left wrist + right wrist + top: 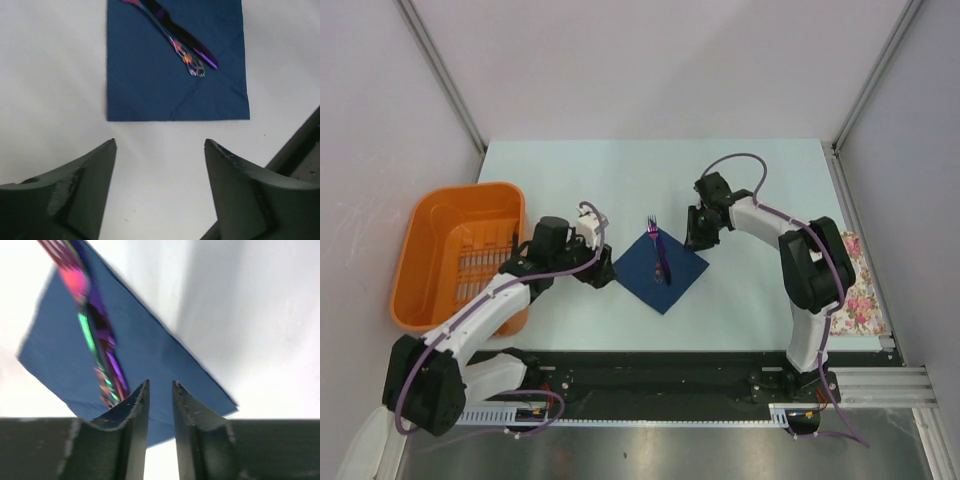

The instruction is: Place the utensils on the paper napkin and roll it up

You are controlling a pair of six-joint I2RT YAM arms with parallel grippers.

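Item 1, the paper napkin (682, 272): navy square, flat at the middle of the table (620, 170), turned so its corners point to 12, 3, 6 and 9 o'clock in the overhead view.

Item 2, the utensils (660, 256): purple, iridescent pieces lying together on the napkin, roughly along its 12-to-6 diagonal, with the fork tines at the 12 o'clock end overhanging the corner. The handles rest on the navy sheet.

Item 3, left gripper (599, 272): well above the table at the napkin's 9 o'clock corner. Jaws spread wide and released. Its wrist view shows only bare table between the fingers (95, 170), with the napkin edge just ahead and untouched.

Item 4, right gripper (699, 238): at about 2 o'clock of the napkin, near its upper right edge. Jaws drawn close, with a narrow slit left and nothing clamped in it. Whether the tips touch the sheet cannot be told.

Item 5, orange basket (408, 270): at the table's 9 o'clock edge.

Item 6, floral cloth (857, 290): at the 3 o'clock edge.
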